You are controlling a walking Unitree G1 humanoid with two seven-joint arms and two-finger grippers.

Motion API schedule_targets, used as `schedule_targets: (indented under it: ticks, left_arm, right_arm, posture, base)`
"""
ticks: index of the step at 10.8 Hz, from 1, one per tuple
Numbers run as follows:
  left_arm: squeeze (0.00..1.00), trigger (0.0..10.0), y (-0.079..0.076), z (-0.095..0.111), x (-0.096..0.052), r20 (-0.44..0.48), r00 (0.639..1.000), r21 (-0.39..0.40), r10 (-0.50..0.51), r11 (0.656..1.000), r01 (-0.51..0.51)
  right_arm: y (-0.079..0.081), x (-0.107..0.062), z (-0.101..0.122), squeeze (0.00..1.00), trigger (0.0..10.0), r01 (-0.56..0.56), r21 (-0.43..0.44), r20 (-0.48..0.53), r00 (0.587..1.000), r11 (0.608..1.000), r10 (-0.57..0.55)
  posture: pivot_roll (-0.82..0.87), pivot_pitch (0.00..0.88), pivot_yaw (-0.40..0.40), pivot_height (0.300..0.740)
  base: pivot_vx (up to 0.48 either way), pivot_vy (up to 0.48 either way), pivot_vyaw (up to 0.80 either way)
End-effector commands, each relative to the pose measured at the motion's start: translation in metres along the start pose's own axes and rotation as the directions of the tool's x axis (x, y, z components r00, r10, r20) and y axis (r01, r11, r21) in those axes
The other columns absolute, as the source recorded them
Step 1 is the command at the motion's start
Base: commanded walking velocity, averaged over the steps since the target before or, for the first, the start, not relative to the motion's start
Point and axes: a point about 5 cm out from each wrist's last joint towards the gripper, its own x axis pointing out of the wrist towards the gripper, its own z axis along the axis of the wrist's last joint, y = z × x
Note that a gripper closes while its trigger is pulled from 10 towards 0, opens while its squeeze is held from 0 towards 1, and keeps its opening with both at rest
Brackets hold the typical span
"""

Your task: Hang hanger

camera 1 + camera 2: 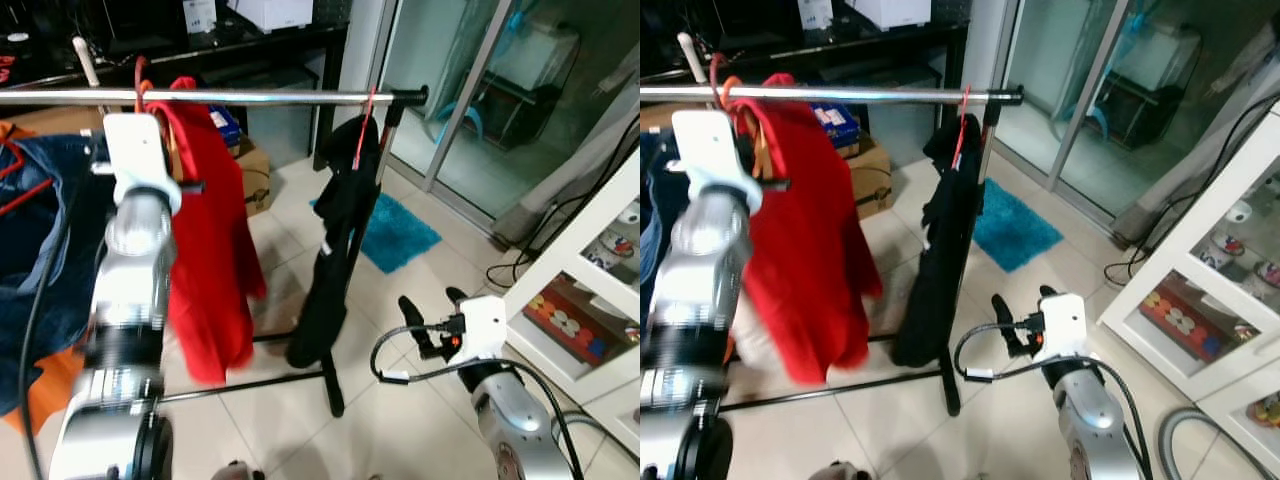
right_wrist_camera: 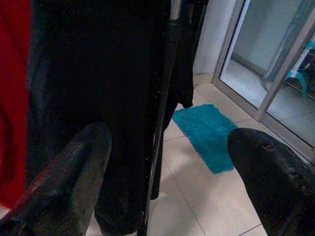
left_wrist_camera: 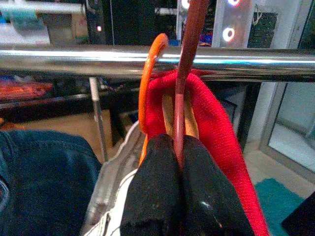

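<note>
Up at the rail [image 3: 157,61], left gripper [image 3: 179,162] pinches hanger [image 3: 183,88].

Hanging at the upper left of the frame: a dark red hanger [image 3: 183,98] carrying a red garment [image 1: 205,260], hook reaching up over the chrome rail [image 1: 260,96], neck sitting pinched between two black fingers [image 3: 152,196].

No legible text, labels, brands or numbers anywhere; white boxes [image 1: 268,12] on black shelf show only blurred marks.
</note>
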Motion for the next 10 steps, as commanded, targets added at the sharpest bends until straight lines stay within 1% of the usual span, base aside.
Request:
schedule_targets:
  ticks: [1,2,3,4,5,6,7,8,9,10]
  left_arm:
    - [0.0,10.0,-0.005,0.026,0.01,0.091,0.996,-0.049,-0.024,0.998,0.029]
    - [0.0,10.0,-0.011,0.028,0.017,0.073,0.996,-0.081,-0.05,0.995,0.056]
    - [0.0,10.0,-0.016,0.029,0.025,0.035,0.996,-0.113,-0.087,0.989,0.091]
    - [0.0,10.0,-0.019,0.029,0.028,0.01,0.994,-0.145,-0.109,0.983,0.109]
    - [0.0,10.0,-0.026,0.034,0.03,0.043,0.988,-0.089,-0.145,0.985,0.148]
    - [0.0,10.0,-0.04,0.034,0.023,0.093,0.975,0.037,-0.204,0.979,0.202]
    - [0.0,10.0,-0.054,0.024,0.009,0.132,0.956,0.148,-0.261,0.959,0.241]
    - [0.0,10.0,-0.06,0.009,-0.007,0.145,0.95,0.189,-0.275,0.951,0.247]
    - [0.0,10.0,-0.062,-0.006,-0.019,0.125,0.955,0.194,-0.268,0.951,0.241]
    - [0.0,10.0,-0.062,-0.01,-0.026,0.144,0.955,0.21,-0.26,0.951,0.227]
  right_arm:
    - [-0.004,0.0,0.0,0.0,10.0,0.006,-0.011,0.001,1.0,1.0,-0.006]
    - [-0.003,0.0,0.0,0.0,10.0,0.005,-0.011,-0.002,1.0,1.0,-0.005]
    - [-0.003,-0.001,-0.001,0.0,10.0,0.005,-0.01,-0.007,1.0,1.0,-0.005]
    - [-0.003,-0.001,-0.002,0.0,10.0,0.005,-0.01,-0.01,1.0,1.0,-0.005]
    - [-0.003,-0.002,-0.002,0.0,10.0,0.006,-0.01,-0.012,1.0,1.0,-0.006]
    - [-0.004,-0.004,-0.003,0.0,10.0,0.014,-0.008,-0.011,1.0,1.0,-0.014]
    - [-0.004,-0.006,-0.004,0.0,10.0,0.023,-0.007,-0.009,1.0,1.0,-0.023]
    - [-0.004,-0.009,-0.004,0.0,10.0,0.031,-0.005,-0.007,0.999,0.999,-0.031]
    - [-0.005,-0.011,-0.006,0.0,10.0,0.036,-0.004,-0.01,0.999,0.999,-0.036]
    - [-0.004,-0.011,-0.006,0.0,10.0,0.037,-0.003,-0.011,0.999,0.999,-0.037]
  posture:
    - [-0.07,0.027,-0.07,0.74]
    - [-0.07,0.027,-0.069,0.74]
    - [-0.07,0.028,-0.068,0.74]
    - [-0.08,0.029,-0.067,0.74]
    - [-0.08,0.03,-0.061,0.74]
    - [-0.09,0.033,-0.056,0.74]
    - [-0.09,0.034,-0.051,0.74]
    - [-0.09,0.04,-0.045,0.74]
    - [-0.09,0.042,-0.043,0.74]
    - [-0.08,0.043,-0.04,0.74]
  base:
    - [0.0,0.0,0.0]
    - [0.0,0.0,0.0]
    - [0.0,0.0,0.0]
    - [0.0,0.0,0.0]
    - [0.0,0.0,0.0]
    - [0.0,0.0,0.0]
    - [0.0,0.0,0.0]
    - [0.0,0.0,0.0]
    - [0.0,0.0,0.0]
    - [0.0,0.0,0.0]
